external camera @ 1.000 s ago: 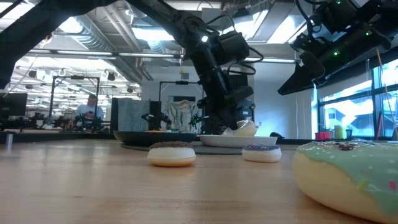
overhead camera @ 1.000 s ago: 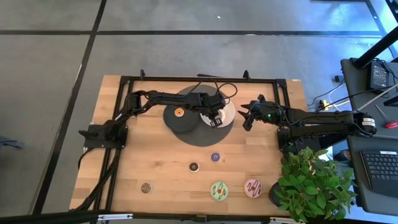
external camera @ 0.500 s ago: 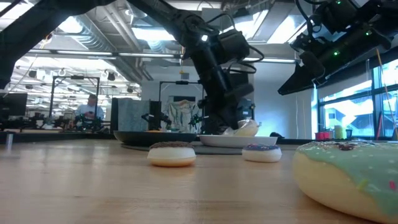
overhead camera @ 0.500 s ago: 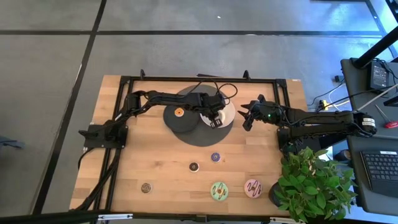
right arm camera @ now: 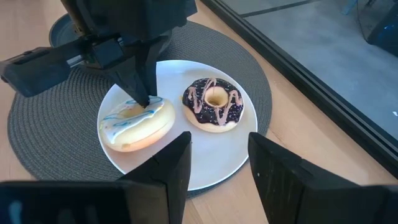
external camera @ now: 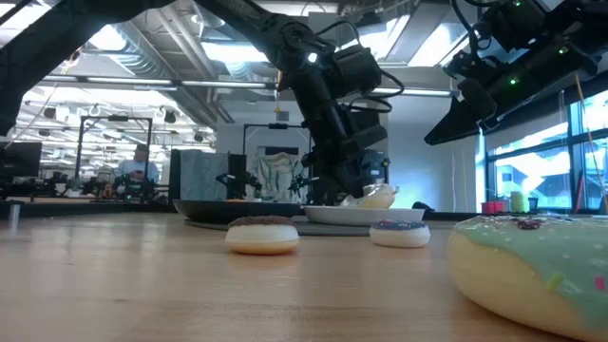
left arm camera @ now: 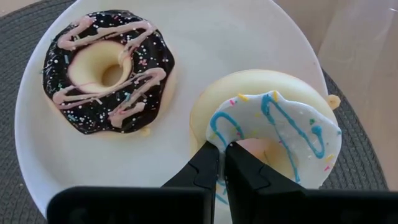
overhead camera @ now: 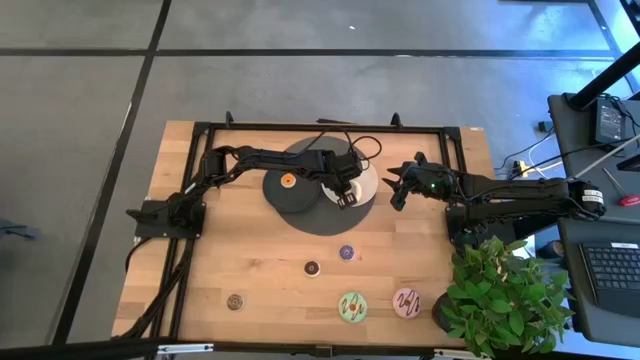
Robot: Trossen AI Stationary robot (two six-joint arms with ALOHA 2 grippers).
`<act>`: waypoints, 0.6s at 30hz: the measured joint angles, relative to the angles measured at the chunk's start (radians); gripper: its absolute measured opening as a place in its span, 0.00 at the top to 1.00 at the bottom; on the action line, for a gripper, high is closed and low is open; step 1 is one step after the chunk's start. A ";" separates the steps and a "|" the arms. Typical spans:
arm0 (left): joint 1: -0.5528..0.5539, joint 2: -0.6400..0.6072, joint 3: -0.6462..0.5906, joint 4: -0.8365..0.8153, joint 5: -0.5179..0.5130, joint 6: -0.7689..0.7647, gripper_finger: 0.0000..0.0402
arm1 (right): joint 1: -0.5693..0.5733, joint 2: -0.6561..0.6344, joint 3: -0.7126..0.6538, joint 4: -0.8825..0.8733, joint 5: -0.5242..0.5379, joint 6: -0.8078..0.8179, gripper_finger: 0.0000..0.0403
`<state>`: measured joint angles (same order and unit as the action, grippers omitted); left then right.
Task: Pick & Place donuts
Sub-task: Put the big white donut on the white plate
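Left hand (left arm camera: 222, 163) has its fingers pinched nearly together on the rim of the white-iced donut (left arm camera: 273, 127) with blue squiggles, gripping it through the ring hole; that donut sits tilted on the white plate (left arm camera: 205, 37). Right hand (right arm camera: 217, 165) hovers near the plate, fingers partly open, holding nothing.

Containers: white plate holds 2 donuts, the white-iced one and a chocolate donut (left arm camera: 109, 68) with pink drizzle, just beside each other, not touching. Black plate (overhead camera: 290, 190) holds 1 mini orange donut (overhead camera: 288, 180). Both plates rest on a round grey woven mat (right arm camera: 249, 81) at the far middle of the counter (overhead camera: 250, 250).

Loose on the counter, near side: mini purple donut (overhead camera: 346, 252), mini brown donut (overhead camera: 311, 268), another brown mini donut (overhead camera: 235, 301) farther left, green-iced donut (overhead camera: 352, 306), pink-iced donut (overhead camera: 406, 301). Potted plant (overhead camera: 500, 295) at the right near corner.

No readable writing or labels anywhere.
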<state>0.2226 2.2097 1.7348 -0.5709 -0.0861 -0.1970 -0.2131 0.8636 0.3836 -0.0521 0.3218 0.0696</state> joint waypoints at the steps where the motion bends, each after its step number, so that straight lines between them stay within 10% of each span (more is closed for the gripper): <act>1: 0.000 0.000 0.000 0.000 -0.001 0.000 0.97 | 0.000 0.000 0.000 0.000 0.000 0.000 0.60; 18: 0.000 -0.021 0.000 -0.016 -0.001 0.000 0.72 | 0.000 0.000 0.000 0.052 0.000 0.000 0.60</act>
<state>0.2226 2.1886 1.7344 -0.5869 -0.0872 -0.1970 -0.2130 0.8635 0.3836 0.0002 0.3214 0.0692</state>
